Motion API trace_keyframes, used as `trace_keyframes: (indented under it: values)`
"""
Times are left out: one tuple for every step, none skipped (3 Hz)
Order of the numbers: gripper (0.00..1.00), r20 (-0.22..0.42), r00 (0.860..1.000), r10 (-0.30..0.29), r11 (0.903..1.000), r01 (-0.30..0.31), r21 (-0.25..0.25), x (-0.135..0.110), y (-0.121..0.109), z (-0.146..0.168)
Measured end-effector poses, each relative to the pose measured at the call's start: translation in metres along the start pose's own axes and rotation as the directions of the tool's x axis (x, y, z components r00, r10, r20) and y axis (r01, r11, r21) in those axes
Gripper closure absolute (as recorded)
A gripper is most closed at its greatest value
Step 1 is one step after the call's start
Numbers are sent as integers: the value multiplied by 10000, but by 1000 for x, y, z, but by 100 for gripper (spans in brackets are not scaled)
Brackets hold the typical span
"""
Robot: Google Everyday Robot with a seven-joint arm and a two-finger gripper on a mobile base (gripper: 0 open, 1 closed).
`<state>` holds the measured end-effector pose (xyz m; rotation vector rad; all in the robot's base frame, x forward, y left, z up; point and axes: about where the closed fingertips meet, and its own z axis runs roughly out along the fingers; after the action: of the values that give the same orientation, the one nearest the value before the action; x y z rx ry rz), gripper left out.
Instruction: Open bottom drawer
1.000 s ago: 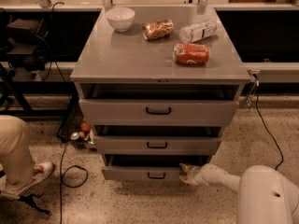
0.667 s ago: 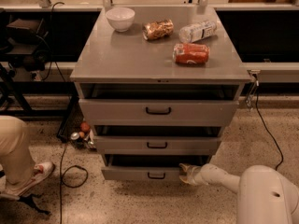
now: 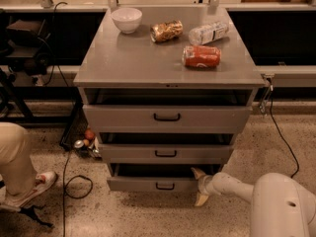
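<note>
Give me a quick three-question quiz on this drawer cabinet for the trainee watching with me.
1. True or false: the gripper is at the right end of the bottom drawer.
2. Which item lies nearest the front edge of the cabinet top? A: white bowl. B: red can. C: water bottle.
3. Fill in: the bottom drawer's black handle sits at the ____ of its front panel.
Key: 1 true; 2 B; 3 centre.

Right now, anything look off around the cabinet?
Red can and water bottle lie on their sides on top. The gripper is at the bottom drawer's right end, away from its handle.
</note>
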<state>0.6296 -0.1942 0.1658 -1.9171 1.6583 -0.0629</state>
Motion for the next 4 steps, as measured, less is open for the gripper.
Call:
trace_keyframes:
  values:
    - [0,-27,9998,-179,9998,179,50,-8,-8,-3]
    - [0,-365,9991,-213,9997,210,-80,-16,-15,0]
    - [0,-817,9966,58,9998,-75,-207,-16,-18,5]
    - [13,-985,9944,382,9989,-405,-217,-14,-18,8]
